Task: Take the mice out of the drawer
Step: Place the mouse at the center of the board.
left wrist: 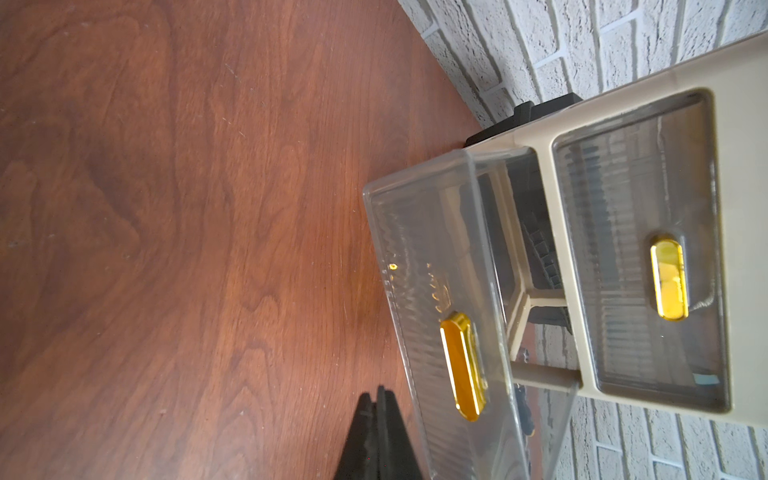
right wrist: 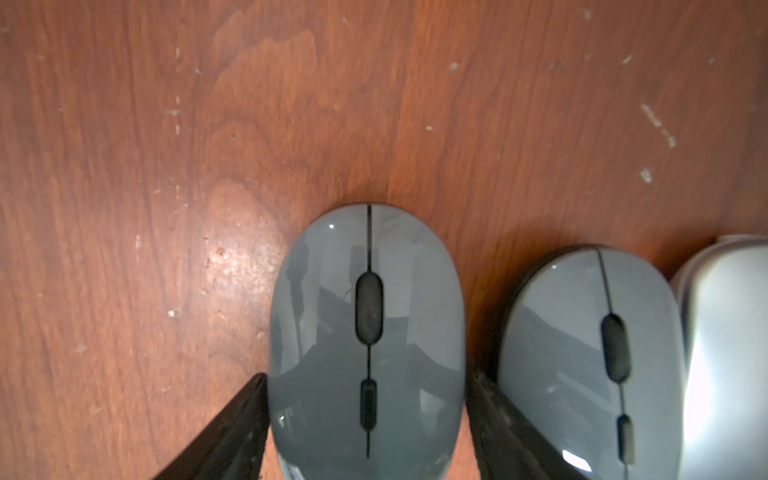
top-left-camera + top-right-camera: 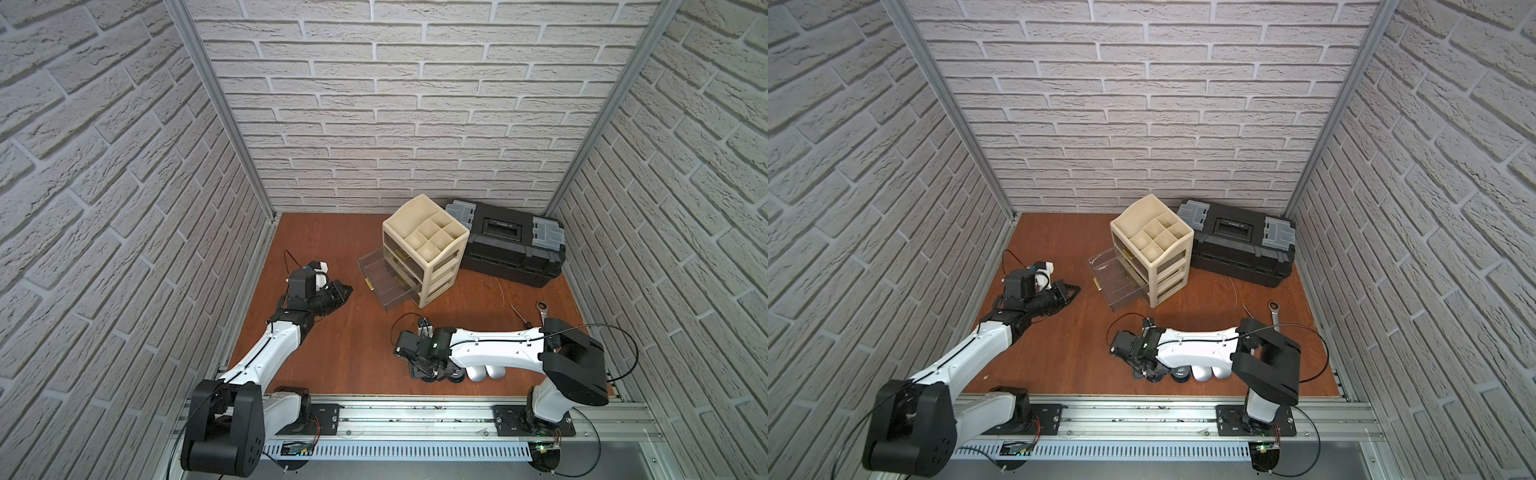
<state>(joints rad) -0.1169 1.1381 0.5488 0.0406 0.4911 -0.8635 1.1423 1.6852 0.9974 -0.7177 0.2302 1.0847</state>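
A dark grey mouse [image 2: 368,332] lies on the wooden table between the fingers of my right gripper [image 2: 368,375], which stands open, a sliver of table showing beside one finger. Next to it lie a second grey mouse [image 2: 590,353] and a silver mouse [image 2: 727,353]. In a top view the row of mice [image 3: 1202,373] sits near the front edge under my right arm, with the right gripper [image 3: 1144,374] at its left end. The clear drawer [image 3: 380,282] is pulled out of the cream organiser [image 3: 432,253]. My left gripper [image 1: 379,395] is shut and empty, just left of the drawer [image 1: 436,291].
A black toolbox [image 3: 511,245] stands behind the organiser at the back right. A steel wrench [image 3: 542,309] and a thin screwdriver [image 3: 519,316] lie on the table right of the organiser. Brick-patterned walls close in three sides.
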